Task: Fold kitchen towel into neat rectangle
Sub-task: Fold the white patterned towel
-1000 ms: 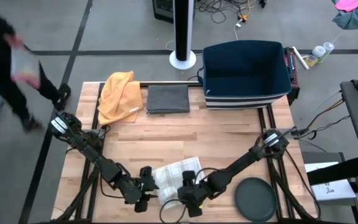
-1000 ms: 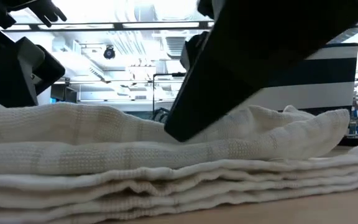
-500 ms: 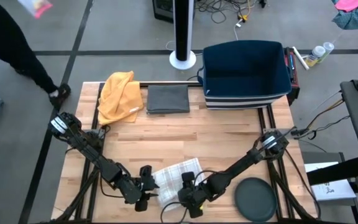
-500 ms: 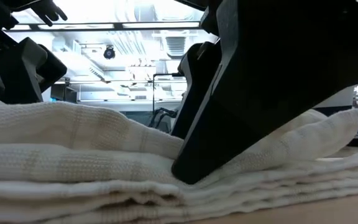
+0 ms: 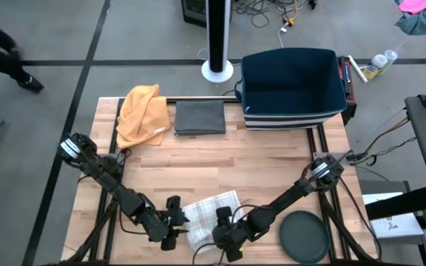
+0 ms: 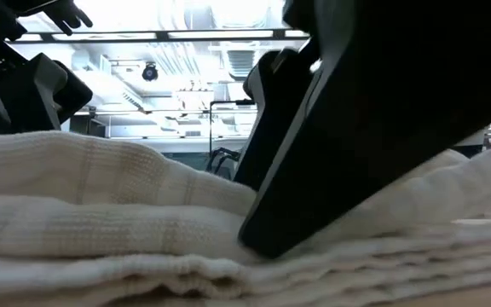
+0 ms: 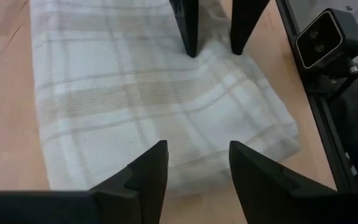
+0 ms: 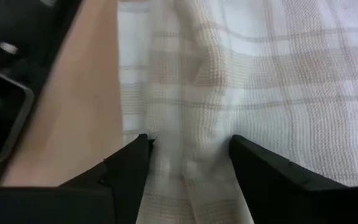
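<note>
Towel: white plaid kitchen towel (image 5: 211, 209) at the near edge of the worktop (image 5: 257, 159), between the two grippers; stacked in several layers in the low view.
Progress: looks mostly folded, already a compact rectangle; a puckered ridge near the right gripper and one bulging corner not yet flat; judged left to do, smoothing and squaring the edges.
Right gripper: right gripper (image 8: 188, 158) low on the towel's near right edge; jaws apart, straddling a raised fold of cloth, tips pressed into the fabric; no clamp visible.
Left gripper: left gripper (image 7: 192, 167) just beside the towel's near left edge; jaws apart, nothing between them, hanging over the cloth's border.
Arm pose: both arms stretched low from the worktop's sides toward its near edge, wrists angled in at each other.
Surroundings: orange cloth (image 5: 142, 113) and folded grey cloth (image 5: 200, 117) side by side at the far side; dark blue bin (image 5: 293, 87) beyond; dark round disc (image 5: 305, 236) near the right arm.
</note>
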You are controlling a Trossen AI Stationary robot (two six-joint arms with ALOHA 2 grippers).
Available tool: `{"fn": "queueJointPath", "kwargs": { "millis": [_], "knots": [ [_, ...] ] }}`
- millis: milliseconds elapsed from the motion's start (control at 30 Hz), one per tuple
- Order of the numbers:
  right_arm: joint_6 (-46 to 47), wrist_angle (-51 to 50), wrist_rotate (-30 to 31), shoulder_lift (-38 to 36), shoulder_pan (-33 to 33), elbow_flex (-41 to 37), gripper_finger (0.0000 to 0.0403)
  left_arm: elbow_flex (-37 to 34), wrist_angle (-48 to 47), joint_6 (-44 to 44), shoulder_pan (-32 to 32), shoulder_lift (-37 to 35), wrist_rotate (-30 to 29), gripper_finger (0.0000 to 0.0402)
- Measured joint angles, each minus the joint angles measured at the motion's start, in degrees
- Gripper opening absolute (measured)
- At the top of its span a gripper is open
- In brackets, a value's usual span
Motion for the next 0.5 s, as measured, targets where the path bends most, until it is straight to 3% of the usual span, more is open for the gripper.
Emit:
{"fn": "queueJointPath", "kwargs": {
  "millis": [267,500],
  "knots": [
    [-0.25,-0.21,8.13,0.02,-0.25,-0.02,0.0179,0.0,-3.26,2.74,0.0,-1.3,-0.15,0.0155],
    [4.0,-0.22,8.39,0.02,-5.52,-0.02,0.0141,0.0,-16.57,1.93,-0.28,-11.83,-3.34,0.0158]
  ]
}}
